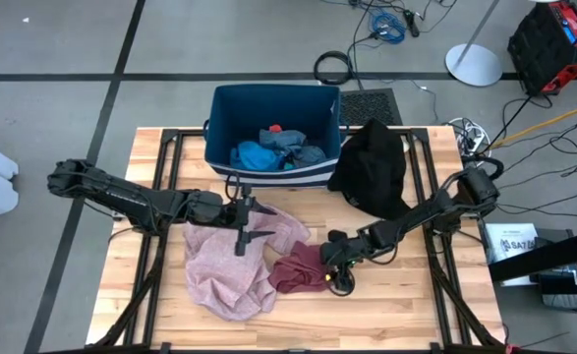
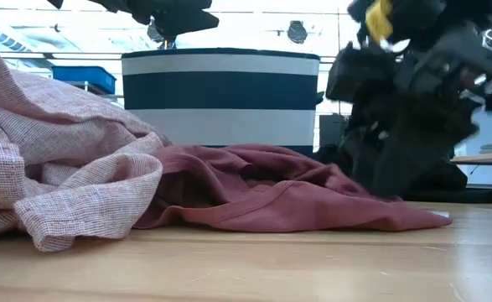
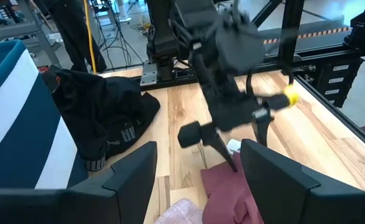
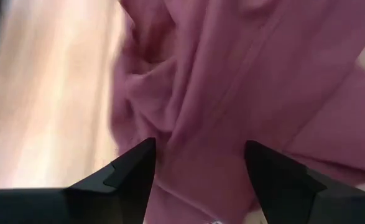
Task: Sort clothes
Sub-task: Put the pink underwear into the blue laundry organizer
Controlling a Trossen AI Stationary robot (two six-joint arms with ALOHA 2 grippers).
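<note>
A maroon garment [image 1: 298, 267] lies crumpled on the wooden table, against the right edge of a spread pale pink garment [image 1: 231, 265]. My right gripper [image 1: 333, 273] is open and slants down over the maroon garment's right end [image 4: 188, 93], its fingers either side of a fold. My left gripper [image 1: 254, 226] is open and hovers above the pink garment's far part, holding nothing; the low view shows this gripper [image 2: 172, 18] high up. A black garment [image 1: 372, 167] lies heaped at the far right, beside the bin. My right gripper has its open fingers [image 4: 135, 163] low over the maroon garment's right end, coming down at a slant from the table's right. I cannot tell whether they touch the cloth.
A dark blue bin with white stripes [image 1: 219, 123] stands at the table's far middle, with blue clothes [image 1: 268, 152] and a small red item [image 1: 275, 128] inside. Black frame rails [image 1: 170, 177] run along the table's sides. Bare wood [image 1: 386, 315] lies at the near right.
</note>
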